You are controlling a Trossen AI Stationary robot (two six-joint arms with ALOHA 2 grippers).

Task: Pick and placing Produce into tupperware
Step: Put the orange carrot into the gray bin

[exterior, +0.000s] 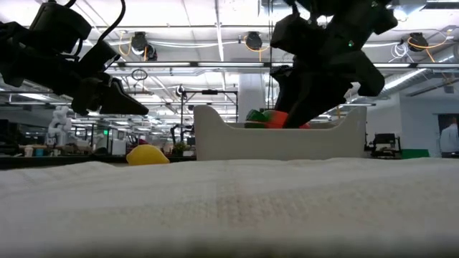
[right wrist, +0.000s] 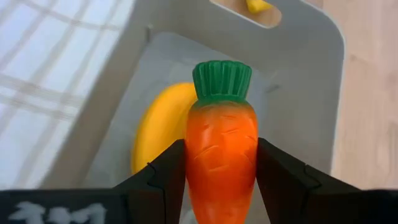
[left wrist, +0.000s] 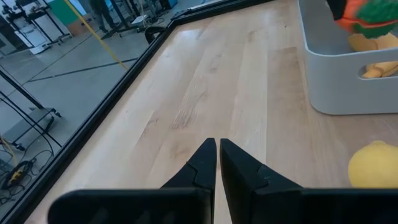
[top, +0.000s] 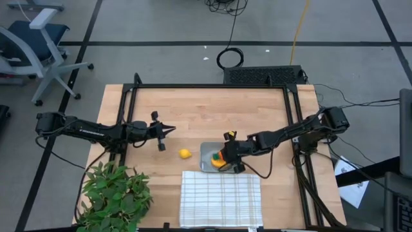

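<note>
My right gripper (right wrist: 221,171) is shut on the orange carrot (right wrist: 221,149) with green top, above the grey tupperware (top: 207,149); the high view shows gripper (top: 225,158) and carrot (top: 219,155) over the container. The banana (right wrist: 155,124) lies on the tupperware's floor. The small round yellow fruit (top: 185,153) rests on the wood left of the container, also seen as the fruit (left wrist: 373,165) and the fruit (exterior: 148,154). My left gripper (left wrist: 217,152) is shut, empty, hovering left of the fruit (top: 168,129). My right gripper pinches the carrot's orange body (right wrist: 221,186) between its two fingers (right wrist: 171,177), one on each side, the fingers lying along it. The green top (right wrist: 222,78) points away from the wrist. The carrot is lifted clear above the banana inside the tupperware.
A white checked cloth (top: 220,196) lies just near of the tupperware. A big leafy green plant (top: 116,196) stands at the table's near left corner. A black frame (top: 212,87) borders the table. Bare wood (top: 212,116) stretches toward the far edge.
</note>
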